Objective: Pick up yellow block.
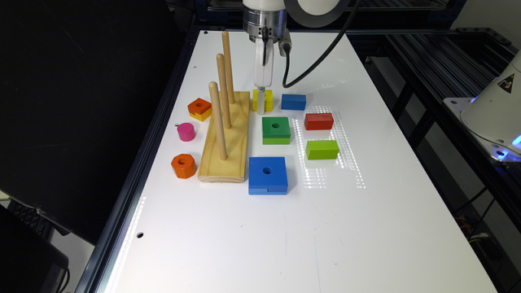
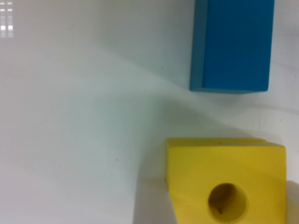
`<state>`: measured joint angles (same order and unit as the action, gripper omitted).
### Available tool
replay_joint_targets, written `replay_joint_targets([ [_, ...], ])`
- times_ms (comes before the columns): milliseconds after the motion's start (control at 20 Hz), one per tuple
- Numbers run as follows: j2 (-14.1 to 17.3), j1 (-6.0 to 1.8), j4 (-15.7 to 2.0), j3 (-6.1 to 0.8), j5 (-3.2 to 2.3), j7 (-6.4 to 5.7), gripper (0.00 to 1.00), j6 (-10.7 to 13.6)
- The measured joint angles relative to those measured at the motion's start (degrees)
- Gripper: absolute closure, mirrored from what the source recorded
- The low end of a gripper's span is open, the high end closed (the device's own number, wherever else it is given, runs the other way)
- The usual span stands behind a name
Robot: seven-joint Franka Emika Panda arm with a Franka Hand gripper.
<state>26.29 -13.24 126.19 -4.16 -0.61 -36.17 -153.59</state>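
The yellow block (image 1: 268, 100) is a small all-yellow square with a round hole on top. It rests on the white table (image 1: 244, 244), just to the exterior view's right of the wooden peg stand. My gripper (image 1: 261, 106) has come straight down onto it, and its white tip overlaps the block's left half in that view. In the wrist view the yellow block (image 2: 224, 172) is close up, its hole plainly visible. Whether the gripper is open or shut is not visible.
A blue rectangular block (image 1: 293, 101) (image 2: 236, 44) lies close beside the yellow one. The peg stand (image 1: 226, 138) has three tall dowels. Nearer lie a green holed square (image 1: 276, 130), a red block (image 1: 318, 121), a lime block (image 1: 322, 149) and a blue holed square (image 1: 268, 175).
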Motion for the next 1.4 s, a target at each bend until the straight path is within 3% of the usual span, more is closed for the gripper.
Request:
replay_joint_targets([
  [600,-0.6,-0.04,0.11,-0.01,0.01,0.01,1.0,0.1],
  [900,-6.0,-0.05,0.57,-0.1,0.13,0.01,1.0,5.2],
  [1000,-7.0,-0.06,1.2,-0.12,0.14,0.01,1.0,5.7],
  [1250,-9.0,-0.11,5.74,-0.12,0.14,0.01,1.0,4.0],
  [1400,-11.7,-0.11,6.53,-0.13,0.2,0.01,1.0,5.3],
])
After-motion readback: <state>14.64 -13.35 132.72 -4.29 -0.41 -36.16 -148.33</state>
